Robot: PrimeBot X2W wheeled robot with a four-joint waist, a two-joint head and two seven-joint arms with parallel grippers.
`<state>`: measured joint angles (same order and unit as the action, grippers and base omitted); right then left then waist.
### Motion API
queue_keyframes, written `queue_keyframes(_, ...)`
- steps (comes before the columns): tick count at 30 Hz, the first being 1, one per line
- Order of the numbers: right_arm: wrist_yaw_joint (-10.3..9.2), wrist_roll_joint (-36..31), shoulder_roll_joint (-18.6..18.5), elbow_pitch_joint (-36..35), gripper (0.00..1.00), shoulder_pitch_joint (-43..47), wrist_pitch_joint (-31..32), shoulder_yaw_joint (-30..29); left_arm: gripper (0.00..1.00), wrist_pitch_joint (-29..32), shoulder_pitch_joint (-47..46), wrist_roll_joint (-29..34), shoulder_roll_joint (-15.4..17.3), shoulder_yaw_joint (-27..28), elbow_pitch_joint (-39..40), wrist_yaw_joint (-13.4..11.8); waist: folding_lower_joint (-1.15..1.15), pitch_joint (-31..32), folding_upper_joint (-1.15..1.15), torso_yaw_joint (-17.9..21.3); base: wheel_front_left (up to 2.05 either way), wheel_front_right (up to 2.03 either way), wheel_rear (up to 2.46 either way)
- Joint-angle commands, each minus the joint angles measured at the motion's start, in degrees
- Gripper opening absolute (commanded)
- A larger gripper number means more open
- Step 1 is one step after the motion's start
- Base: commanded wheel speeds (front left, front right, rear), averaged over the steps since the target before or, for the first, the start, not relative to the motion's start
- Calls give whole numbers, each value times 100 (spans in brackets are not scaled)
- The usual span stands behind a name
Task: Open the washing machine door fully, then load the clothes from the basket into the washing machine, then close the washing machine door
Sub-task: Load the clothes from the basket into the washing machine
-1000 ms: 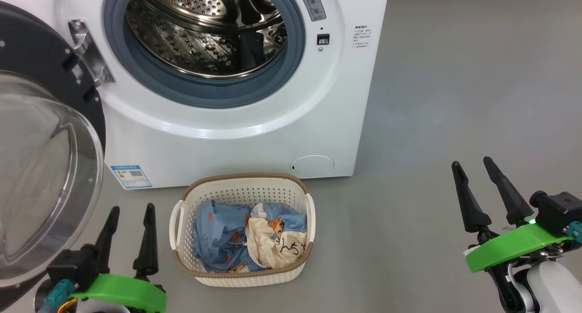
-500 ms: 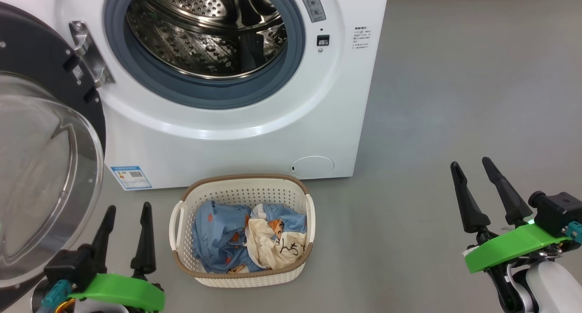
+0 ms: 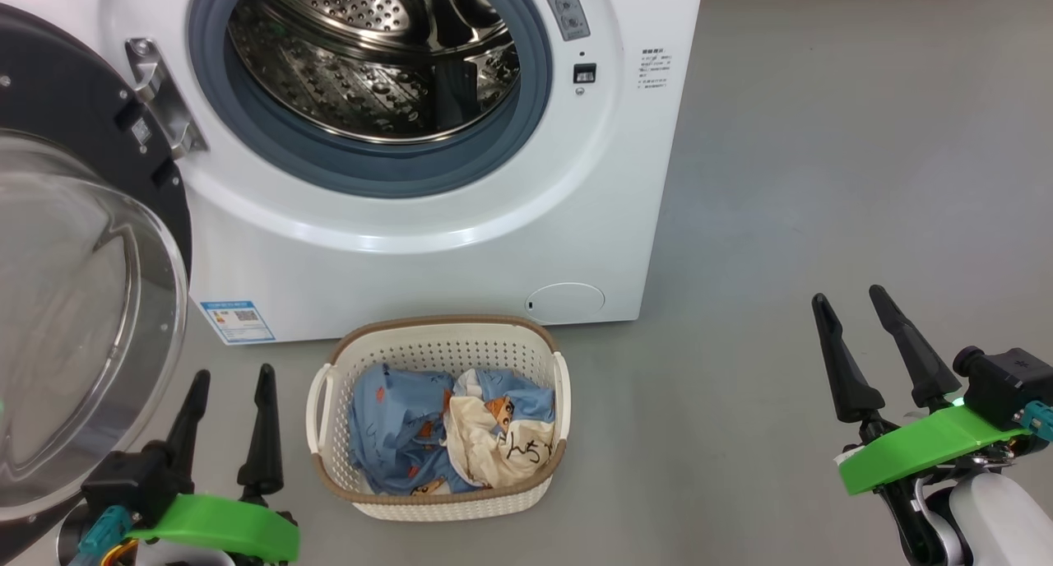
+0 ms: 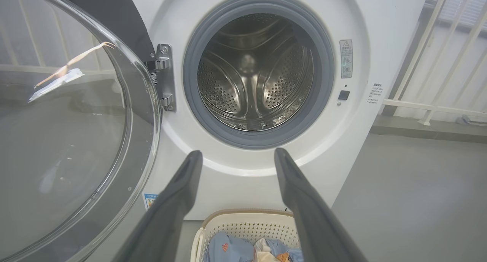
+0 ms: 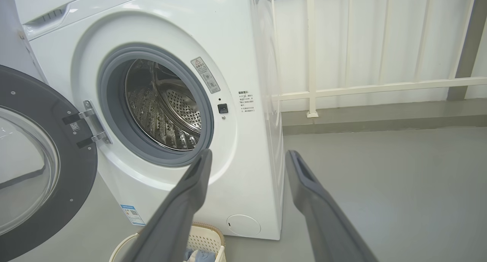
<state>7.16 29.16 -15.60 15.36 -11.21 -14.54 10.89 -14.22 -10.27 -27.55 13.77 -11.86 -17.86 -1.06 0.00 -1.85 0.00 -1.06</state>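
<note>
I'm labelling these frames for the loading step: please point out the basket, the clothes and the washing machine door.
the basket (image 3: 444,505), head view, on its cream front wall.
the clothes (image 3: 387,426), head view, on the light blue garment.
the washing machine door (image 3: 82,303), head view, on its clear glass bowl.

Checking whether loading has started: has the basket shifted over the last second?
No. The basket sits at the same spot in front of the washing machine, its back rim just below the round filter cap as before.

Smooth grey floor (image 3: 823,138); white railing (image 5: 311,64) w/ pale panels behind, low grey kerb (image 5: 380,121) below.
</note>
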Motion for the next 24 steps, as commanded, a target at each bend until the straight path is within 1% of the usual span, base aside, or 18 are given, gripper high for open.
queue_keyframes(1, 33, 0, -79, -146, 100, -109, -46, 96, 100, -77, -87, 75, 126, 205, 117, -11, 0, 2, 0, -5, 49, -49, 0)
queue_keyframes(5, 33, 1, -92, -151, 100, -101, -46, 102, 100, -77, -88, 82, 112, 199, 108, -3, 0, 1, 0, -16, 84, -84, 0)
queue_keyframes(24, 33, 5, -88, -169, 100, -138, -46, 93, 100, -78, -119, 101, 64, 283, 134, 27, 0, -87, 0, -52, 116, -116, 0)
